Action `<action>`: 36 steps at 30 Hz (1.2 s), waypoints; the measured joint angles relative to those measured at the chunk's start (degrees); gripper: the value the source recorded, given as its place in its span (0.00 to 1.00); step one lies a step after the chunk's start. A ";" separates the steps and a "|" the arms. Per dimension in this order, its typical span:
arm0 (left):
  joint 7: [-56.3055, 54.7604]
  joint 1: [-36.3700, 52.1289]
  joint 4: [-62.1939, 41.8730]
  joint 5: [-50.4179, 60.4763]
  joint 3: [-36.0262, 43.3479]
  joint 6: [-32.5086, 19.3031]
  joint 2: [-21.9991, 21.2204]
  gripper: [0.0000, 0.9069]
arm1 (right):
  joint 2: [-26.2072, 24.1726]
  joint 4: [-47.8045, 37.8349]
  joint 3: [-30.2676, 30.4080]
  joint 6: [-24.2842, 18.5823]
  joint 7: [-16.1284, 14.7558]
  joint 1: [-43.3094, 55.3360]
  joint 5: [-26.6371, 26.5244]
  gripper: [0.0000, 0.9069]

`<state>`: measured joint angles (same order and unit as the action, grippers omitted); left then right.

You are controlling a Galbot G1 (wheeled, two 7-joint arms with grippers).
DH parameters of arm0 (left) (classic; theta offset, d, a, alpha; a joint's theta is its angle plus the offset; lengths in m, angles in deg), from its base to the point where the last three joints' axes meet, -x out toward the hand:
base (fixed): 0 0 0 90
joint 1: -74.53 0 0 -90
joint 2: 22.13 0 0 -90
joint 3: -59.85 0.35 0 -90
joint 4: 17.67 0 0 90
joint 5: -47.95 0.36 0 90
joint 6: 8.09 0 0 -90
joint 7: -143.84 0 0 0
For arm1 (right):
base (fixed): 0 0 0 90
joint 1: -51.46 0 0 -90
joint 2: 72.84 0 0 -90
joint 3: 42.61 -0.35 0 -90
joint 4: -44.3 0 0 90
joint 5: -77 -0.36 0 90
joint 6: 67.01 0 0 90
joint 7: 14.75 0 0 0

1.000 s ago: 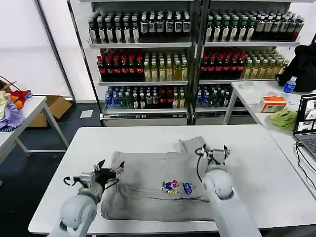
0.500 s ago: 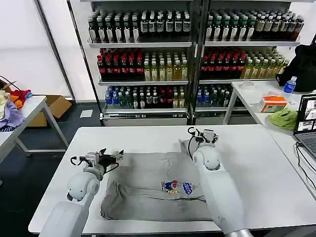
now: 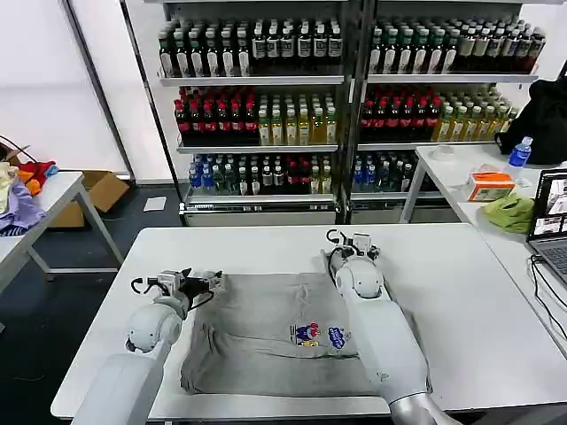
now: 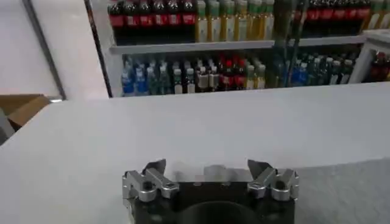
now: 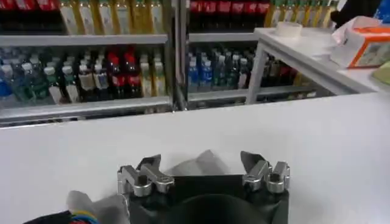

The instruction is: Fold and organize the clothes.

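On the white counter (image 3: 461, 292), centre, lies a light grey shirt (image 3: 266, 341), chest print up. At the shirt's far left corner rests the left gripper (image 3: 211, 282), fingers (image 4: 155, 170) spread wide, pinching nothing. At the far right corner, by the sleeve, sits the right gripper (image 3: 347, 240), fingers (image 5: 150, 164) likewise spread apart. Beyond, shelves of bottles (image 3: 266, 106).

1 shirt (image 3: 275, 341), 2 grippers

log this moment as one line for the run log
shirt: flat on table, print up | left tool: open, at far left shirt corner | right tool: open, at far right shirt corner
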<state>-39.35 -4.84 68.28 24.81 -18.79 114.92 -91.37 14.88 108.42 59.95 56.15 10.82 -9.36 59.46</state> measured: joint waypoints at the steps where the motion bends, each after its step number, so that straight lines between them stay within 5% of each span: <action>1: 0.00 0.06 -0.20 0.05 0.08 0.01 -0.07 1.00 | 0.01 -0.29 0.00 0.00 -0.09 0.11 0.02 1.00; 26: 0.53 0.81 -2.90 0.60 0.25 -0.10 -1.25 1.00 | 1.24 -3.52 0.58 -0.15 -1.18 1.30 1.94 1.00; 29: 0.63 0.75 -3.02 0.68 0.13 -0.12 -1.25 1.00 | 1.18 -3.58 0.55 -0.15 -1.19 1.20 2.01 0.92; 36: 0.73 0.59 -2.88 0.74 0.17 -0.11 -1.12 1.00 | 0.56 -2.12 0.07 -0.11 -0.70 -0.29 1.21 1.00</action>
<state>-38.62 -4.25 65.40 25.56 -18.61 114.81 -92.48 15.44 106.30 60.02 56.04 10.12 -9.65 60.67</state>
